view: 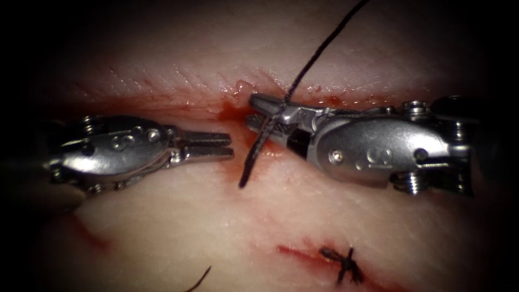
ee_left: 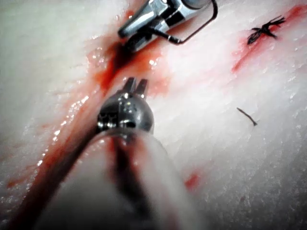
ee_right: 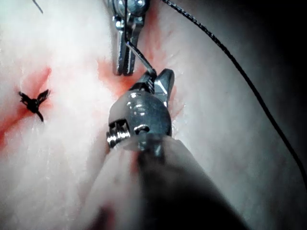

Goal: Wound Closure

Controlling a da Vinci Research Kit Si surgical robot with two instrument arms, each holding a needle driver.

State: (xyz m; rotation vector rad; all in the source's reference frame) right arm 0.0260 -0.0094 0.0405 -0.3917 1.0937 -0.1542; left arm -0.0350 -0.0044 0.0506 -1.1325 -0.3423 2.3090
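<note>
The right end effector (view: 265, 116) lies across the cut (view: 178, 105) with its jaws shut on the needle (view: 258, 145), gripping it at one end of the visible curve, close to where the thread (view: 319, 51) joins. In the endoscope view the needle hangs down from the jaws over the red fluid (view: 230, 113), its dark tip held clear of the tissue (view: 189, 227) surface. The thread runs up and away from the jaws, out of the picture. The left end effector (view: 216, 146) sits just left of the needle, its jaws parted only narrowly, holding nothing and touching nothing. A finished knot (view: 343, 262) with short tails sits on the near side of the tissue, and a loose thread end (view: 200, 278) lies well apart from it.
</note>
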